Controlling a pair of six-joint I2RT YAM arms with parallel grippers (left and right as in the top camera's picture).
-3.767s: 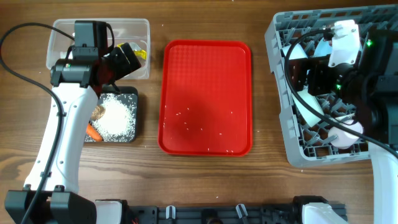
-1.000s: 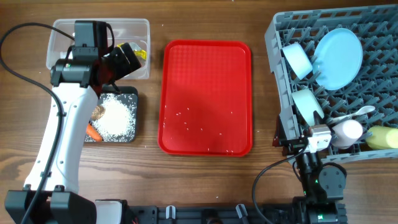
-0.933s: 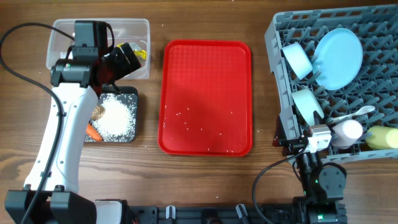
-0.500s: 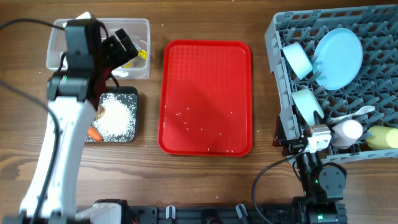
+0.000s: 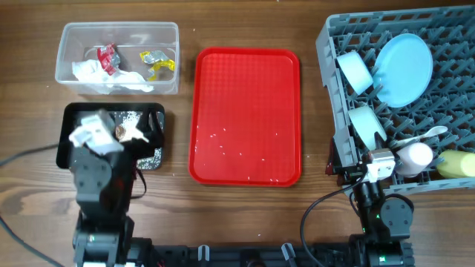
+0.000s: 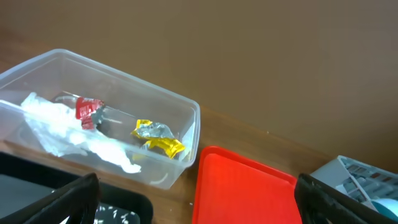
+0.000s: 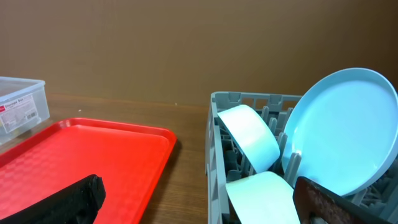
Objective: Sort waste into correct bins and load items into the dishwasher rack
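Table (image 5: 245, 215): brown wood, grain runs left-right, swirl fig. nr front-left corner. Wall (image 6: 261, 56) behind far edge: plain brown, matte. Lighting: even, diffuse; shadows soft, approx. uniform.

Left arm (image 5: 96, 185), right arm (image 5: 382, 215) folded, fingers (image 6: 62, 199) apart

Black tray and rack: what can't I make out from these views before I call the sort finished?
- Black tray: overhead, the left arm covers most of it, and no carrot shows. The left wrist view catches only a corner.
- Yellow cup: overhead, cut off by the right edge.
- Rice grains on the red tray: too small to count.
- Rack: right wrist view shows only its left part.
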